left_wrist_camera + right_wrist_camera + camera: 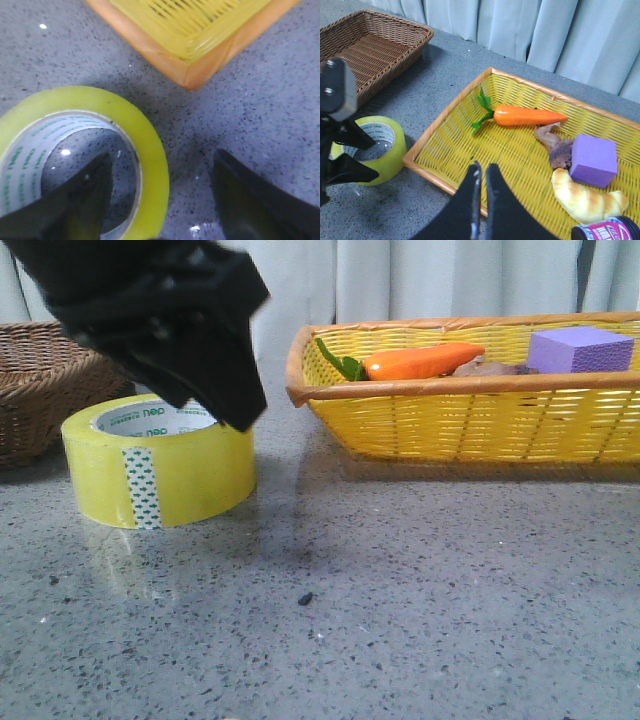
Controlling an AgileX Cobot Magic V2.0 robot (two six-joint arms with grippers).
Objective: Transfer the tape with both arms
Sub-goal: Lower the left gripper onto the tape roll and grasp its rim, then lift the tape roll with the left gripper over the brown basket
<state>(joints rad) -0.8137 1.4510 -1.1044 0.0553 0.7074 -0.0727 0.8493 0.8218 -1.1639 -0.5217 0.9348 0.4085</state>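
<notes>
Left gripper [160, 200] straddling the tape [160, 465] wall, ready to pinch.

I see the tape flat on the table beside the yellow basket [470, 415]. My left jaws are spread, one finger [82, 200] inside the core, one outside. I'd lower squarely, then close firmly. Right gripper [481, 200], over the basket's near rim, is nearly closed, empty.

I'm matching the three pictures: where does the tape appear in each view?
Front: tape left of centre, on the table under the left gripper.
Left wrist: lower left, one finger inside its core.
Right wrist: far left edge, lower half.
Shared landmark: yellow basket, beside it in every view.
</notes>
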